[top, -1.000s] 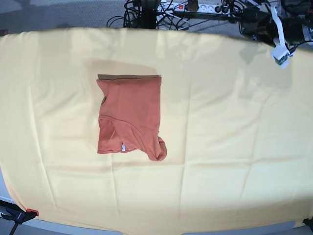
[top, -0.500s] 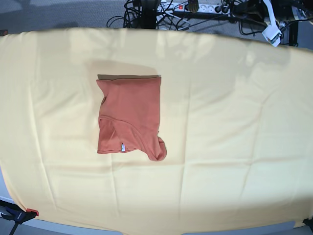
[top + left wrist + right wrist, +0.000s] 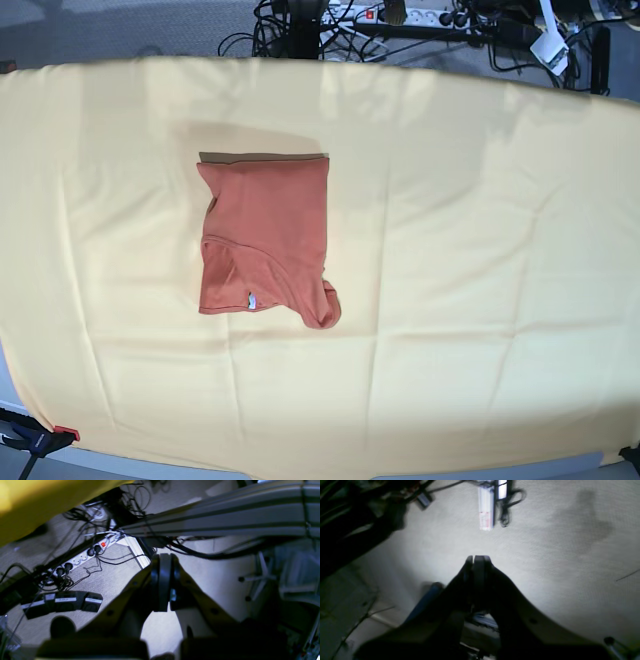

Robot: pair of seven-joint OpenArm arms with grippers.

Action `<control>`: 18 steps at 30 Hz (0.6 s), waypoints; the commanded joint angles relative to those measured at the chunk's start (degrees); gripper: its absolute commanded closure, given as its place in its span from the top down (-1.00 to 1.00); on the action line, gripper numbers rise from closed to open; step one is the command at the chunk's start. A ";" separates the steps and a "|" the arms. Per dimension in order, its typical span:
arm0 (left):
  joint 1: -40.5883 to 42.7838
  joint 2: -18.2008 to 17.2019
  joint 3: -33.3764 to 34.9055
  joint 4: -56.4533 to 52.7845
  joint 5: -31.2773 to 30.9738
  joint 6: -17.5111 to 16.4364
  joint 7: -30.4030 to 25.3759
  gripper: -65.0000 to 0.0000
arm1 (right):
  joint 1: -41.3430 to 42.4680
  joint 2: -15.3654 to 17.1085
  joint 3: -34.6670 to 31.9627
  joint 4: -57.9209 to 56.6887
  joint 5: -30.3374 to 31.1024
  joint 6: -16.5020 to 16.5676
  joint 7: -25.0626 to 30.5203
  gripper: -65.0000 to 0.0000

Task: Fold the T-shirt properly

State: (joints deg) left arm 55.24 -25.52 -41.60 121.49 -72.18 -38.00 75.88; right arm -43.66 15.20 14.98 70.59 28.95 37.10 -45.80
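Note:
The rust-orange T-shirt (image 3: pixel 267 238) lies folded into a compact rectangle left of centre on the pale yellow cloth (image 3: pixel 480 300). A small white tag shows near its lower edge and a rounded flap pokes out at its lower right corner. No gripper touches it. In the left wrist view my left gripper (image 3: pixel 163 557) is shut on nothing, off the table over floor and cables. My right gripper (image 3: pixel 477 557) is also shut and empty, pointing at bare grey floor. The shirt appears in neither wrist view.
Cables and a power strip (image 3: pixel 350 15) run behind the table's far edge, with dark arm hardware and a white label (image 3: pixel 551 45) at the top right. A clamp (image 3: pixel 40 438) grips the near left corner. A grey beam (image 3: pixel 225 517) crosses the left wrist view.
The dark arm hardware at the top right of the base view has drawn back up toward the frame's edge. The T-shirt has not moved.

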 commanded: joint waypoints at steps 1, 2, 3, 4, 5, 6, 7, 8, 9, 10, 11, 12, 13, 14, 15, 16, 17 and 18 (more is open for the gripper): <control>0.61 0.17 -0.42 0.00 0.00 -0.31 -1.09 -1.00 | 0.26 0.70 -1.01 -1.51 -1.01 -0.13 1.31 -1.00; 0.61 0.70 -0.42 -0.72 0.44 -0.31 -1.40 -1.00 | 1.64 0.68 -2.40 -3.52 -2.32 -0.55 2.99 -1.00; 0.61 1.07 -0.42 -1.53 0.79 -0.31 -1.57 -1.00 | 2.93 0.70 -3.87 -5.42 -3.41 -0.96 4.55 -1.00; 0.61 1.44 -0.42 -2.49 1.01 -0.31 -1.66 -1.00 | 4.15 0.70 -5.35 -7.26 -4.68 -1.40 6.14 -1.00; 0.61 1.77 -0.42 -3.61 1.40 -0.31 -2.19 -1.00 | 5.33 0.70 -6.84 -8.98 -6.08 -1.60 7.78 -1.00; 0.59 2.10 -0.42 -4.94 1.68 -0.31 -2.73 -1.00 | 6.47 0.70 -8.28 -10.62 -7.52 -1.79 9.44 -1.00; 0.55 2.38 -0.42 -6.38 1.75 -0.31 -3.39 -1.00 | 7.63 0.70 -9.70 -12.22 -8.85 -2.03 11.06 -1.00; 0.22 2.62 -0.42 -7.93 1.73 -0.31 -3.74 -1.00 | 8.70 0.70 -11.10 -13.81 -10.10 -2.91 12.70 -1.00; -0.13 2.69 -0.42 -9.68 1.73 -0.31 -3.91 -1.00 | 9.79 0.70 -12.50 -15.34 -11.26 -4.22 14.36 -1.00; -0.72 2.67 -0.42 -11.56 1.68 -0.31 -3.96 -1.00 | 10.78 0.70 -13.94 -16.85 -12.37 -5.88 16.09 -1.00; -1.44 2.64 -0.42 -13.53 1.81 -0.33 -3.91 -1.00 | 11.72 0.68 -15.41 -18.27 -13.55 -7.69 18.12 -1.00; -2.27 2.67 -0.42 -15.67 2.16 -0.33 -3.98 -1.00 | 12.66 0.68 -16.83 -19.63 -14.69 -9.44 20.26 -1.00; -3.34 2.67 -0.42 -17.99 2.51 -0.33 -4.13 -1.00 | 13.55 0.68 -18.25 -20.90 -15.87 -11.08 21.99 -1.00; -4.52 2.67 -0.42 -20.44 2.97 -0.33 -4.39 -1.00 | 14.53 0.68 -19.71 -22.08 -16.85 -12.48 23.52 -1.00; -5.81 2.67 -0.42 -22.93 3.56 -0.35 -4.74 -1.00 | 15.45 0.68 -21.16 -23.21 -17.79 -13.64 24.81 -1.00; -7.08 2.67 -0.39 -25.49 4.52 -0.35 -5.42 -1.00 | 16.39 0.68 -22.60 -24.35 -19.02 -14.80 26.01 -1.00; -8.46 2.67 -0.39 -28.15 5.53 -0.35 -6.16 -1.00 | 17.33 0.68 -24.04 -25.40 -20.13 -16.17 27.28 -1.00; -9.84 2.67 -0.39 -30.80 6.64 -0.35 -7.02 -1.00 | 18.12 0.68 -25.44 -26.45 -21.22 -17.75 28.61 -1.00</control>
State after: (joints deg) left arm 44.64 -22.06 -41.60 89.82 -64.49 -38.15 69.12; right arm -24.88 15.20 -10.76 43.90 7.86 19.00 -16.95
